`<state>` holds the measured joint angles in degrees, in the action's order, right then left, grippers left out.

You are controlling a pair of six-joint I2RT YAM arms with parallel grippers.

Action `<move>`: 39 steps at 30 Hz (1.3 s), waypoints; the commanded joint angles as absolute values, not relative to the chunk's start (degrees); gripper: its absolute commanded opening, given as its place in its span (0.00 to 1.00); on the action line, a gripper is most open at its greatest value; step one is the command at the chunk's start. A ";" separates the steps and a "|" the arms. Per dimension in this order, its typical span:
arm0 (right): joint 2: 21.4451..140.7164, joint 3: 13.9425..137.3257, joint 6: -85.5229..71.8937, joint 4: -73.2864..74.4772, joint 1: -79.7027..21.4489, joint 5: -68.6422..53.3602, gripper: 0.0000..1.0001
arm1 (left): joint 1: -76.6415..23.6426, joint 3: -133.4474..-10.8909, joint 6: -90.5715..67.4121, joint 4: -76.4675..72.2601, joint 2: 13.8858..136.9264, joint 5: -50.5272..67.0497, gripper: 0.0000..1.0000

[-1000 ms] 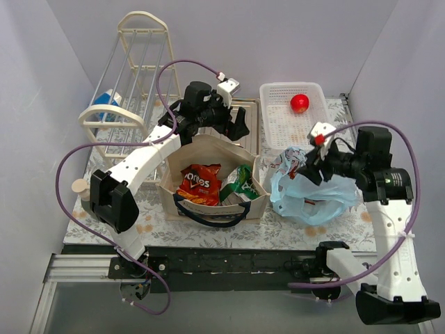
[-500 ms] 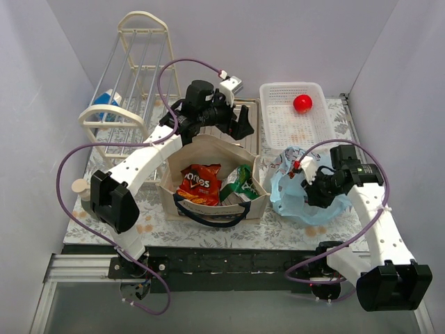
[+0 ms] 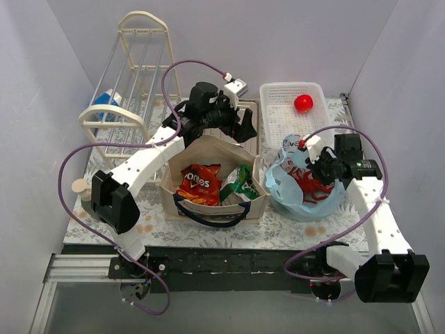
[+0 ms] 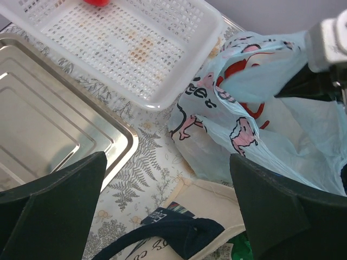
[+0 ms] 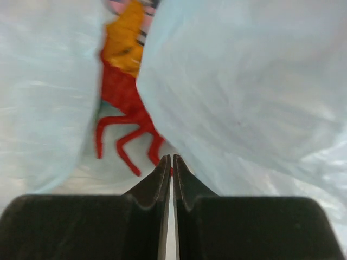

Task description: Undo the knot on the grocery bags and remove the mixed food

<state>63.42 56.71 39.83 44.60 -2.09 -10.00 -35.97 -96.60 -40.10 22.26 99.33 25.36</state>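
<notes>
We judge the apple point(image 3: 302, 103) done, lying in the white basket point(image 3: 263, 111) at 1 o'clock. The blue bag point(image 3: 306, 205) at 3 o'clock gapes, our right gripper point(image 5: 172, 158) pinched closed beside the lobster point(image 3: 306, 182) inside. The tote point(image 3: 208, 149) at centre holds the chip bag point(image 3: 198, 183) and green snack bag point(image 3: 240, 182), our left gripper point(image 3: 242, 126) spread open at its 12 o'clock rim, all on a flowered table point(image 3: 153, 216) between lilac walls point(image 3: 42, 104).

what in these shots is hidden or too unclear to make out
- Toy lobster: right wrist view, body mostly behind light-blue bag folds, blurred.
- Right hand: shut, but whether it pinches anything is hidden by its own fingertips.
- Apple: left wrist view, cut off by top edge.
- Blue-and-white carton: top view, mostly behind rack bars.
</notes>
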 commanded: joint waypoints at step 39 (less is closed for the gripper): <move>61.69 45.88 40.08 31.56 -21.53 -12.84 0.47 | -36.21 -101.34 -37.00 25.14 101.60 23.99 0.98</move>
